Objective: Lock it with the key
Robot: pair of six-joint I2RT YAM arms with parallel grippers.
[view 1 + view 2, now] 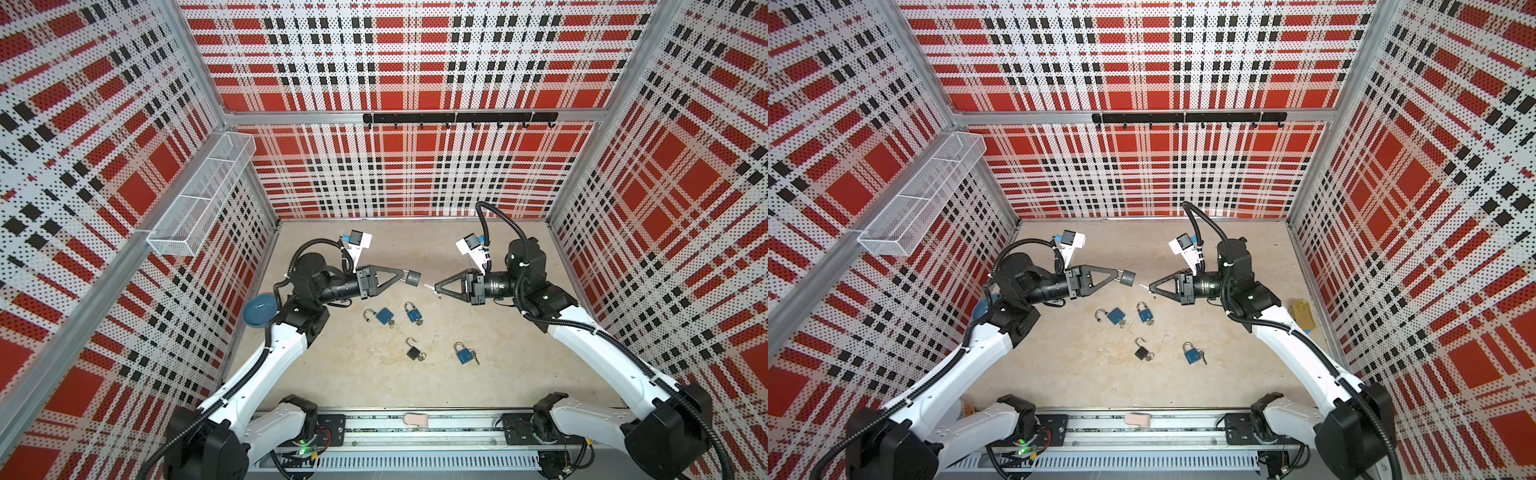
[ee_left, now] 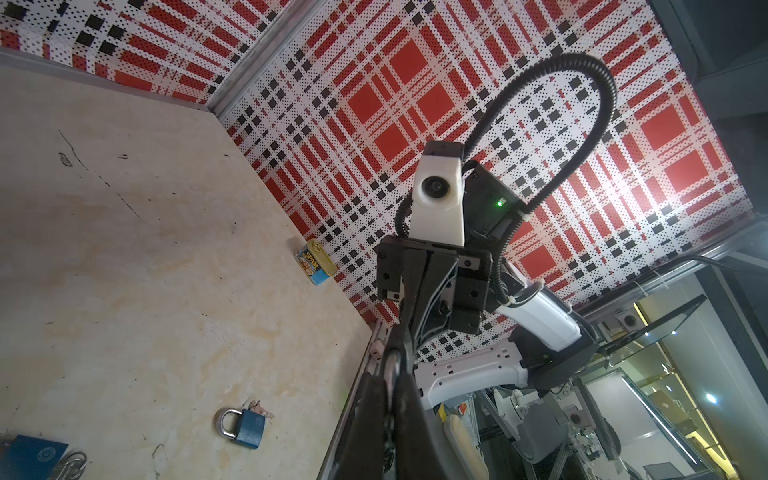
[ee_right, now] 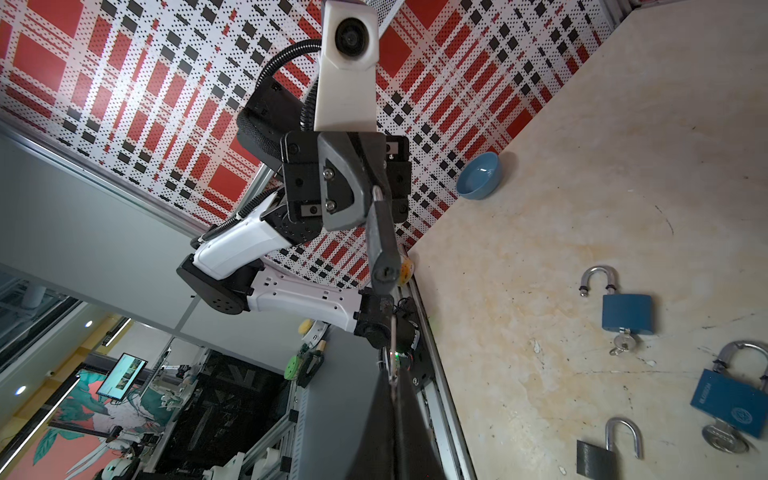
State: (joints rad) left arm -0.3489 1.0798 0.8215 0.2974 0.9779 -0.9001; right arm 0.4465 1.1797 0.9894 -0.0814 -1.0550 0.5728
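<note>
While well off the walls [image 1: 415, 174], padlock [image 1: 413, 277] just beside key [image 1: 428, 286].

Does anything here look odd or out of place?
Two things do not fit with the padlocks: a Spam can at the far right and a blue bowl at the far left. Nothing looks spilled or broken.

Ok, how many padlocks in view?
5. Dark padlock in the left gripper; on the table: two blue padlocks mid-table, a black padlock and another blue padlock nearer the arm bases.
</note>
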